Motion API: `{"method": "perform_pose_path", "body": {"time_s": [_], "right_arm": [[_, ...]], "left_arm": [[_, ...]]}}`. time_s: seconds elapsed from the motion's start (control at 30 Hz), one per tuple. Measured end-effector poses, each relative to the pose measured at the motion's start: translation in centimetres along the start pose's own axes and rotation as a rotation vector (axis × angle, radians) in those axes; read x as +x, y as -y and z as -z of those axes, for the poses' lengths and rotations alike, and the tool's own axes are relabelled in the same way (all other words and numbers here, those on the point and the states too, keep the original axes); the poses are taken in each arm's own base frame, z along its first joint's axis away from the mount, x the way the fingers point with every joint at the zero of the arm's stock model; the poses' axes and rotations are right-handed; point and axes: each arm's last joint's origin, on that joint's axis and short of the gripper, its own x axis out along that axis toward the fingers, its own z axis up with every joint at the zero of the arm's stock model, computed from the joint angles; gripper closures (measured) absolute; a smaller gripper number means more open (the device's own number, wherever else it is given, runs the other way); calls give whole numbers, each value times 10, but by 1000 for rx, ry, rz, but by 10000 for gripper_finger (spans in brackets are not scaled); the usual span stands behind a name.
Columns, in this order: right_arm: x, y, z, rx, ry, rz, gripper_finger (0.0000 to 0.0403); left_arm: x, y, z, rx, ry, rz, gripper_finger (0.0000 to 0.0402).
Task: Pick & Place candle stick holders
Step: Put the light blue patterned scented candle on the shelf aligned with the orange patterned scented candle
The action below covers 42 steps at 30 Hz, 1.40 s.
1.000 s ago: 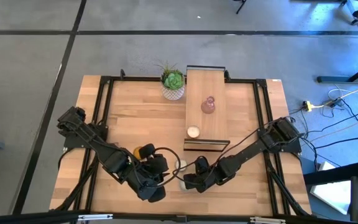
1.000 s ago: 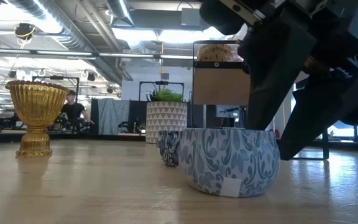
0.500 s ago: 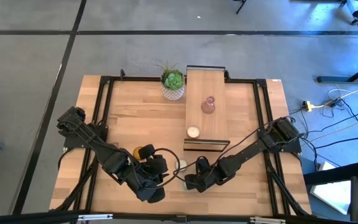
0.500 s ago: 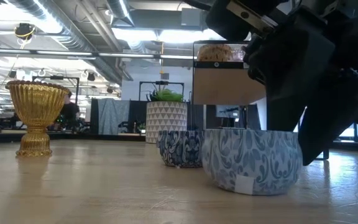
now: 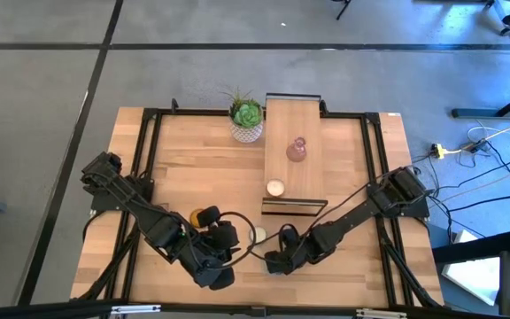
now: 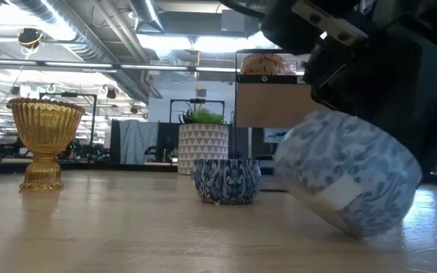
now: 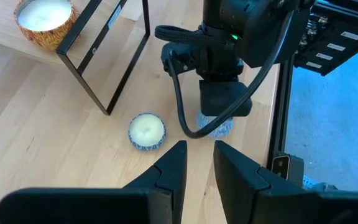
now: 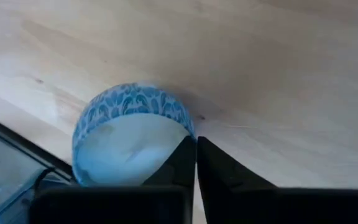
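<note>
An amber goblet-shaped holder (image 5: 204,215) stands on its foot on the table, left of my left gripper (image 5: 224,237); it also shows in the low view (image 6: 44,140). One pale pink holder (image 5: 297,149) stands on a raised wooden shelf (image 5: 308,115). My right gripper (image 5: 273,262) is shut on a blue-patterned candle tin (image 6: 351,178) near the table's front edge. My left gripper (image 7: 200,163) is slightly open, empty, above the table. A second blue tin (image 7: 146,131) stands between the arms. My right gripper pinches the blue tin's rim (image 8: 188,132) between its two fingers, one finger over the white wax inside and one outside the wall. The fingers come slanting down from the table's right. The tin is tipped (image 6: 351,178), its open top turned toward the gripper and its low edge near the tabletop.
A green plant in a white patterned pot (image 5: 247,121) stands at the far side beside the shelf. An orange tin candle (image 5: 275,188) sits on the shelf's near end, over its black frame (image 5: 294,207). Bare wood lies to the left.
My right gripper has drawn the blue tin toward the table's right edge, away from the second blue tin. The tin stood level a second ago and is now tipped, one side raised.
</note>
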Motion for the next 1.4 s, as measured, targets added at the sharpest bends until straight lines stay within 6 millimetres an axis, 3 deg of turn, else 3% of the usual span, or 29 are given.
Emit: {"method": "perform_pose_path", "body": {"time_s": [0.17, 0.33, 0.47, 0.63, 0.77, 0.87, 1.4], "right_arm": [[-9, -10, 4, -30, -21, 21, 399], [-38, -34, 9, -106, -55, 92, 401], [-78, -53, 12, -180, -69, 190, 401], [-145, -77, 9, -253, -63, 236, 402], [-198, -82, -4, -273, 2, 286, 402], [-218, -89, -19, -299, 60, 204, 402], [-234, -93, -131, -323, 133, 223, 403]], "left_arm": [[0, 0, 0, 1, 7, -6, 327], [0, -1, -1, 1, 19, -17, 327], [0, -1, -1, 1, 21, -18, 327], [-1, 0, 0, 2, 27, -22, 327], [-2, 1, 1, 8, 42, -30, 327], [-3, 2, 2, 10, 43, -29, 327], [-6, 5, 7, 7, 28, -19, 327]]}}
